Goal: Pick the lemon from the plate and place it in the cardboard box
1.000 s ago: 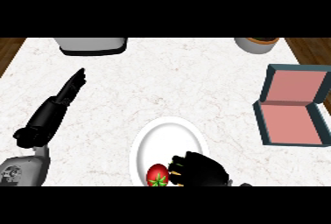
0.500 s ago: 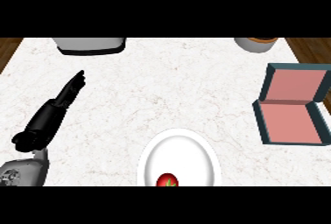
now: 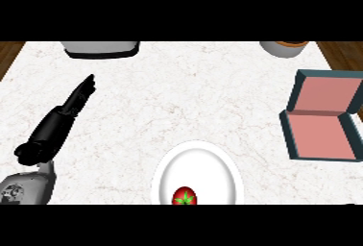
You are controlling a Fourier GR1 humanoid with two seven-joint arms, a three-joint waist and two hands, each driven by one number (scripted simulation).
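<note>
A white plate (image 3: pixel 199 163) lies at the lower middle of the marble counter. On its near end sits a small red fruit with a green leafy top (image 3: pixel 185 196), partly cut by the view's lower edge; no yellow lemon shows. An open box (image 3: pixel 322 115) with dark teal walls and a pink inside stands at the right, lid raised behind it. My left hand (image 3: pixel 60 120) lies at the left with fingers straight, pointing up the counter, holding nothing. My right hand does not show.
A grey appliance (image 3: pixel 99 48) stands at the counter's far edge, left of centre. A round pot with a brown rim (image 3: pixel 285 48) sits at the far right. Wooden floor shows beyond both far corners.
One second ago my right hand was curled beside the red fruit on the plate; it has since left the view. The fruit stays on the plate. The left hand has not moved.
</note>
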